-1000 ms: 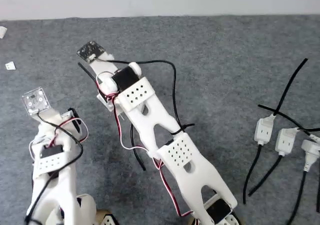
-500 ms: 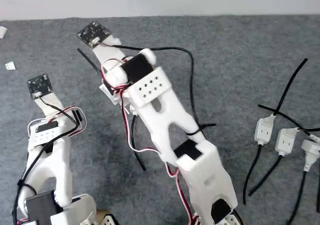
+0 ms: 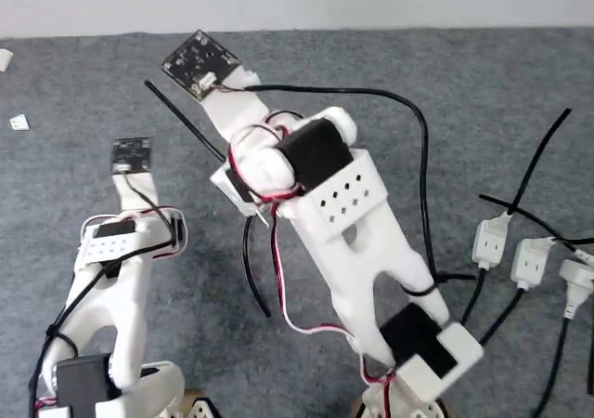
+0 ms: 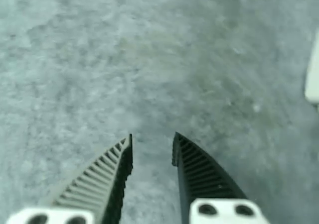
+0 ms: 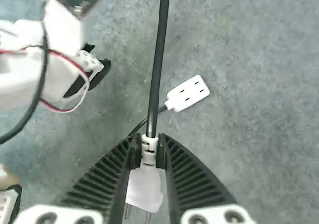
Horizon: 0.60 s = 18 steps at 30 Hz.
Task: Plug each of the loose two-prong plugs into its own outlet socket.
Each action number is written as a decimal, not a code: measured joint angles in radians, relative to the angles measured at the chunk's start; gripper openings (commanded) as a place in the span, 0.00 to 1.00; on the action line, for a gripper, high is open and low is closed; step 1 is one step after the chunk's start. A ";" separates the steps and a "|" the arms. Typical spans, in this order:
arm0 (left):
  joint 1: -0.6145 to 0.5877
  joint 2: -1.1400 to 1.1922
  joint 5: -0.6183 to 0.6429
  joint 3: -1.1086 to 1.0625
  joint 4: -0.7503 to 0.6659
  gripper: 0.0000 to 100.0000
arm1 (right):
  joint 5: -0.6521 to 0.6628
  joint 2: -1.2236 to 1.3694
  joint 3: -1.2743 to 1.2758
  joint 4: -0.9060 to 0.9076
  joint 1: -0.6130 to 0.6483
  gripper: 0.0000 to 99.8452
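Observation:
My right gripper (image 5: 148,138) is shut on a white two-prong plug (image 5: 143,181); the prongs stick out behind the fingers. Its black cord (image 5: 158,59) runs straight out ahead over the grey carpet. A white outlet socket (image 5: 187,93) on a short black lead lies on the carpet just beyond the fingertips, beside the cord. In the high view the right arm (image 3: 316,172) stands raised mid-table and covers its gripper, while the black cord (image 3: 181,116) shows beside it. My left gripper (image 4: 152,137) is open above bare carpet with nothing between its fingers. The left arm (image 3: 116,251) stands at the left.
Three white cord ends lie in a row at the right: one (image 3: 489,241), a second (image 3: 531,260), a third (image 3: 577,283), their black cords crossing there. Small white scraps (image 3: 19,121) lie at the far left. A white shape (image 4: 313,74) shows at the left wrist view's edge.
The right arm has lifted and folded back toward the right, carrying the plug and cord along. The left arm has swung right and farther out over the carpet.

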<state>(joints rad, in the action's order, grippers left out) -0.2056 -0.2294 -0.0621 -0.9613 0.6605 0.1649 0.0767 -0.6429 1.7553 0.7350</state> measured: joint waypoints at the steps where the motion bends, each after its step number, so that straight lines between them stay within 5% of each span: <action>1: 0.014 0.000 -0.032 0.000 0.012 0.13 | 0.000 -0.014 0.034 0.000 0.011 0.01; 18: 0.051 0.000 -0.161 0.000 0.060 0.12 | 0.037 -0.052 0.431 -0.247 0.072 0.01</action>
<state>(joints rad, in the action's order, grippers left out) -0.1550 -0.2294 -0.2232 -0.9613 0.7204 0.2018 0.0245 -0.2117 1.5083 0.8071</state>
